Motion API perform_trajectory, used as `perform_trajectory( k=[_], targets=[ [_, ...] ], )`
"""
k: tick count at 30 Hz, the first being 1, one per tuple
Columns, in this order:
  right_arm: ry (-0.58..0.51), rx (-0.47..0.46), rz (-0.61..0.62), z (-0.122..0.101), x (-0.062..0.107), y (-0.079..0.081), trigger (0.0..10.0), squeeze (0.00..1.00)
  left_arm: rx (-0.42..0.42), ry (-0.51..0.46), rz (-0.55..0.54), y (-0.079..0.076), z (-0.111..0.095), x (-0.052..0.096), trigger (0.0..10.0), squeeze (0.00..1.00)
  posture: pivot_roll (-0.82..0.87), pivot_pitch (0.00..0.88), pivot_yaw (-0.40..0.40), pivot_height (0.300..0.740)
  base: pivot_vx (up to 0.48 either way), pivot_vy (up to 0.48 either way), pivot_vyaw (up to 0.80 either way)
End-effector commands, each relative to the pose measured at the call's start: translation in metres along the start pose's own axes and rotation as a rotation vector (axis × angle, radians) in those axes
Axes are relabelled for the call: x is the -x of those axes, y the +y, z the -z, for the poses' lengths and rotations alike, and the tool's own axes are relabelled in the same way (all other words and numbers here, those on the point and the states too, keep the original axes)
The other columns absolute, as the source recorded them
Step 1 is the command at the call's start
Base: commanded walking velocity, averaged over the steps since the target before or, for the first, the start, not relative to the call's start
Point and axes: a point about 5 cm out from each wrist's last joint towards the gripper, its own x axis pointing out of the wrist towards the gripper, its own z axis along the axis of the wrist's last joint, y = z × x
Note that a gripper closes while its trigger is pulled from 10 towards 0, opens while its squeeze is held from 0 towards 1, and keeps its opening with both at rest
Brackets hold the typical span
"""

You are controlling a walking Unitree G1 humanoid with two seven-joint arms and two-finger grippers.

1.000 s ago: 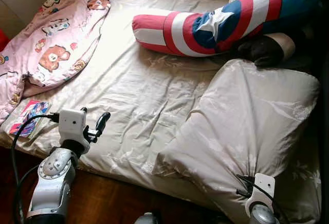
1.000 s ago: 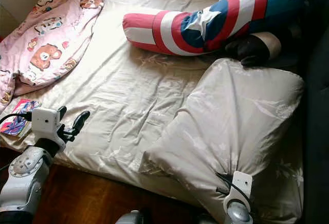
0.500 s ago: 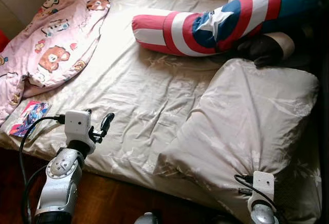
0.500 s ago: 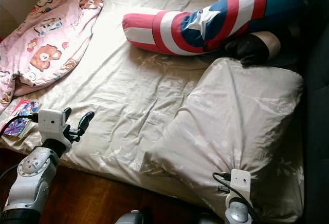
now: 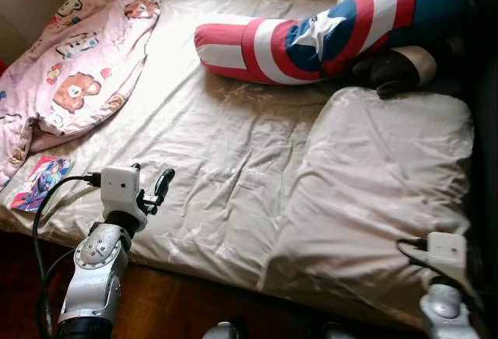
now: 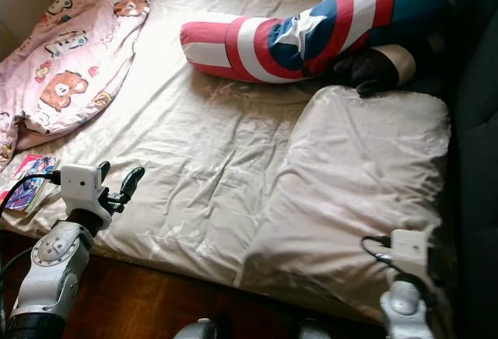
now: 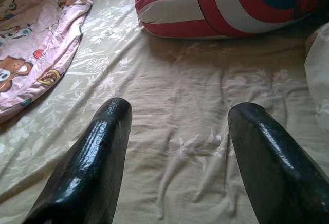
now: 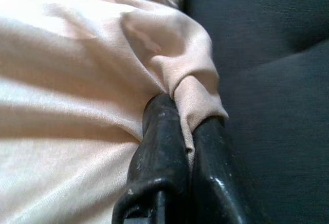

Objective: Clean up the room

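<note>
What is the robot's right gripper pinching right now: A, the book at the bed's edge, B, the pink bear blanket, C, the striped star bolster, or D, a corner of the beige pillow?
D: the right gripper has its fingers shut on a fold of the beige pillow.

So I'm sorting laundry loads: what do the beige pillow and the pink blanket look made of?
The beige pillow, pinched by the right claw, looks like smooth, slightly shiny satin-like fabric with fine creases. The pink blanket looks like soft, matte printed cotton or fleece; uncertain.
</note>
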Motion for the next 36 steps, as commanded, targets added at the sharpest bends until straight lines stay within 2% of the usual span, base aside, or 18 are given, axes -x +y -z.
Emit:
perform_trajectory(
  k=[1, 8, 12, 13, 14, 15, 16, 19, 20, 21, 22, 23, 33, 34, 35, 36],
  targets=[
    [-0.058, -0.011, 0.100, -0.016, -0.011, -0.022, 0.0, 0.00, -0.010, 0.029, -0.025, 0.005, 0.008, 0.004, 10.0, 0.00, 0.12, 0.220, 0.114, 0.736, 0.000, 0.000, 0.00],
    [-0.063, 0.005, 0.151, -0.018, -0.013, -0.032, 0.0, 0.00, -0.009, 0.028, -0.027, 0.005, 0.009, 0.003, 10.0, 0.00, 0.12, 0.218, 0.112, 0.736, 0.000, 0.000, 0.00],
    [-0.037, 0.004, 0.143, -0.017, -0.012, -0.030, 0.0, 0.00, -0.005, 0.031, -0.021, 0.002, 0.011, 0.003, 10.0, 0.00, 0.12, 0.217, 0.109, 0.736, 0.000, 0.000, 0.00],
    [-0.035, 0.014, 0.141, -0.016, -0.012, -0.029, 1.1, 0.00, -0.005, 0.032, -0.019, 0.001, 0.011, 0.003, 10.0, 0.00, 0.12, 0.217, 0.108, 0.736, 0.000, 0.000, 0.00],
    [-0.034, 0.021, 0.141, -0.016, -0.011, -0.028, 1.1, 0.00, -0.005, 0.032, -0.018, 0.001, 0.011, 0.003, 10.0, 0.00, 0.12, 0.217, 0.108, 0.736, 0.000, 0.000, 0.00],
    [-0.031, 0.020, 0.144, -0.015, -0.011, -0.028, 1.7, 0.00, -0.004, 0.031, -0.018, 0.001, 0.012, 0.002, 10.0, 0.00, 0.12, 0.217, 0.108, 0.736, 0.000, 0.000, 0.00],
    [-0.028, 0.012, 0.152, -0.014, -0.010, -0.029, 0.0, 0.00, -0.004, 0.030, -0.018, 0.001, 0.011, 0.002, 10.0, 0.00, 0.12, 0.218, 0.110, 0.736, 0.000, 0.000, 0.00],
    [-0.014, 0.025, 0.159, -0.012, -0.011, -0.032, 0.0, 0.00, -0.004, 0.031, -0.019, 0.002, 0.012, 0.003, 10.0, 0.00, 0.12, 0.219, 0.110, 0.736, 0.000, 0.000, 0.00],
    [-0.015, 0.033, 0.173, -0.012, -0.012, -0.035, 3.2, 0.00, -0.005, 0.032, -0.019, 0.003, 0.012, 0.003, 10.0, 0.00, 0.12, 0.219, 0.110, 0.736, 0.000, 0.000, 0.00],
    [-0.015, 0.033, 0.173, -0.012, -0.012, -0.035, 3.2, 0.00, -0.005, 0.032, -0.019, 0.003, 0.012, 0.003, 10.0, 0.00, 0.12, 0.219, 0.110, 0.736, 0.000, 0.000, 0.00],
    [-0.012, 0.039, 0.192, -0.012, -0.012, -0.038, 7.5, 0.00, -0.006, 0.033, -0.020, 0.003, 0.012, 0.003, 10.0, 0.00, 0.12, 0.218, 0.110, 0.736, 0.000, 0.000, 0.00],
    [-0.010, 0.038, 0.193, -0.012, -0.013, -0.039, 10.0, 0.00, -0.006, 0.033, -0.020, 0.003, 0.012, 0.003, 10.0, 0.00, 0.12, 0.218, 0.109, 0.736, 0.000, 0.000, 0.00],
    [-0.026, 0.045, 0.200, -0.018, -0.015, -0.040, 10.0, 0.00, 0.000, 0.033, -0.014, 0.001, 0.014, 0.002, 10.0, 0.00, 0.12, 0.212, 0.105, 0.736, 0.000, 0.000, 0.00],
    [-0.027, 0.041, 0.194, -0.018, -0.015, -0.038, 10.0, 0.15, 0.000, 0.033, -0.013, 0.000, 0.014, 0.002, 10.0, 0.00, 0.12, 0.212, 0.105, 0.736, 0.000, 0.000, 0.00],
    [-0.028, 0.034, 0.186, -0.019, -0.014, -0.036, 10.0, 0.93, 0.000, 0.034, -0.012, 0.000, 0.014, 0.002, 10.0, 0.00, 0.12, 0.211, 0.104, 0.736, 0.000, 0.000, 0.00],
    [-0.026, 0.027, 0.176, -0.019, -0.014, -0.033, 10.0, 0.96, 0.001, 0.034, -0.011, 0.000, 0.014, 0.002, 10.0, 0.00, 0.12, 0.209, 0.103, 0.736, 0.000, 0.000, 0.00]
  ],
)
